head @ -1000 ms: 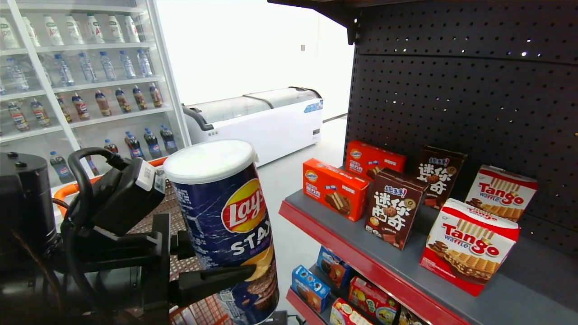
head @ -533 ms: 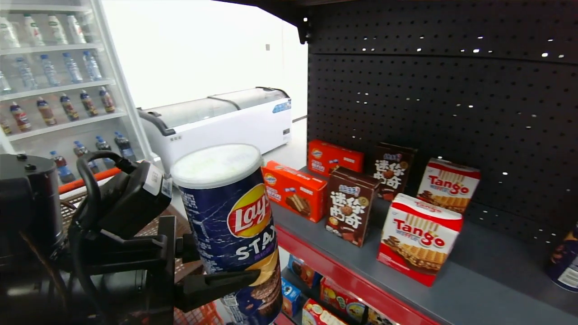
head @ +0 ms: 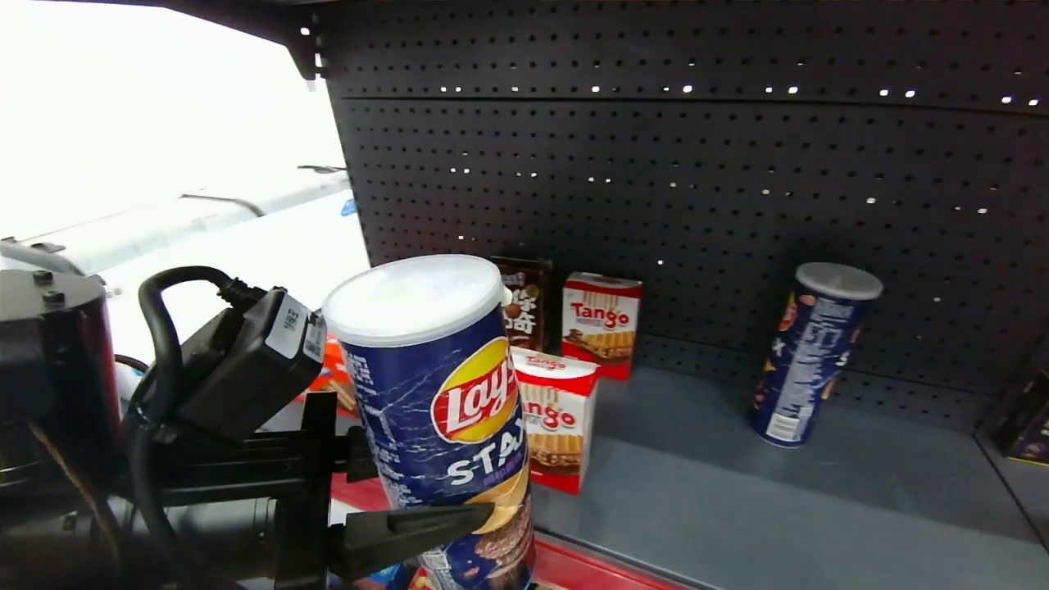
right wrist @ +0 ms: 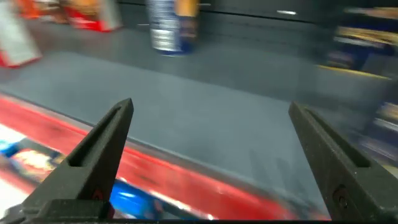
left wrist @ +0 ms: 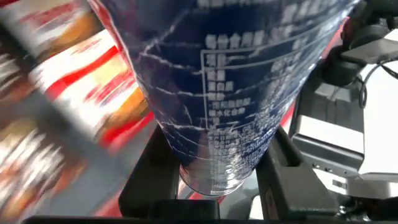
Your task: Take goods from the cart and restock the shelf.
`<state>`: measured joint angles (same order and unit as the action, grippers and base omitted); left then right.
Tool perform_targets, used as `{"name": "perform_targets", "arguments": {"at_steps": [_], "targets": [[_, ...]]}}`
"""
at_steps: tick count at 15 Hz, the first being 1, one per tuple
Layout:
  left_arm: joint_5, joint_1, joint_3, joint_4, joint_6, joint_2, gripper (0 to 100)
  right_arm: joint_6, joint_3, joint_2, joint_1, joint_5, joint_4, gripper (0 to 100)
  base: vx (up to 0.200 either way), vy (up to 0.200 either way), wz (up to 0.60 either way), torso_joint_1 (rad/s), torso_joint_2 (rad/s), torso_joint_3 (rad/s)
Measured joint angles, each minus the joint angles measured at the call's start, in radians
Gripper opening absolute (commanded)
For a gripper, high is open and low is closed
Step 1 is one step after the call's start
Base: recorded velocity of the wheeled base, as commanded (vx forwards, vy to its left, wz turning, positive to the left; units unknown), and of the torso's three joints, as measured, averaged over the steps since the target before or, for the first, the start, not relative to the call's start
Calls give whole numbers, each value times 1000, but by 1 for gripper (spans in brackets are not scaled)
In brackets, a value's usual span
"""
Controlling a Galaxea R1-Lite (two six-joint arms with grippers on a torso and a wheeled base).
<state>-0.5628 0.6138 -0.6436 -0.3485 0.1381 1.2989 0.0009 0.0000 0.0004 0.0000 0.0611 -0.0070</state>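
Camera swings onto shelf; left gripper clamped on chips can.
Placing likely next, just ahead; right gripper jaws apart.

Can: dark blue with white crackle lines, red-and-yellow emblem, translucent white lid. Second can: same blue, white lid. Near wafer box and far wafer box: red and white, golden wafer pictures. Rear box: dark brown. Shelf: grey deck, red front lip. Back panel: black, regular grid of holes. Left end effector: black.
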Motion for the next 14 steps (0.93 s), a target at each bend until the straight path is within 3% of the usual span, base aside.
{"name": "perform_targets", "arguments": {"at_steps": [6,14], "targets": [[1,10,-2,0,0,9,0,-1,0,0,0,0,0,100,0,0,-600,2,5,1],[3,3,3,-3,-1,16,0,1,0,0,0,0,1,100,0,0,0,0,0,0]]}}
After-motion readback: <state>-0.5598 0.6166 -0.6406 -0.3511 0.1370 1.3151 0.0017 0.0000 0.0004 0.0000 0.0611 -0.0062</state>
